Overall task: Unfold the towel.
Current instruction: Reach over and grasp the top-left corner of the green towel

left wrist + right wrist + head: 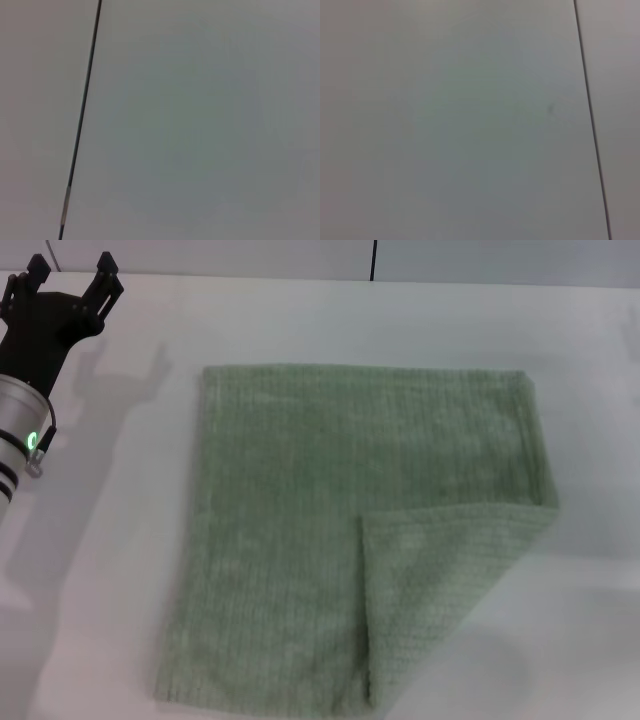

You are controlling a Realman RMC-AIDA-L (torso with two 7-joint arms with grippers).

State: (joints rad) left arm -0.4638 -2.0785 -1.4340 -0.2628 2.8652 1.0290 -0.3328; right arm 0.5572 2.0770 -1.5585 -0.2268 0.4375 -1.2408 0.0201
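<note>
The pale sage-green towel (300, 540) lies flat on the white table (100, 540) in the head view. Its near right corner is folded over onto itself as a triangular flap (440, 590), running from the right edge to the near edge. My left gripper (68, 275) is at the far left, well clear of the towel, its black fingers (106, 275) apart and empty. My right gripper is out of view. Both wrist views show only bare white wall.
A dark seam (82, 110) runs down the wall in the left wrist view, and a similar seam (590, 115) shows in the right wrist view. A dark vertical line (374, 260) marks the far wall.
</note>
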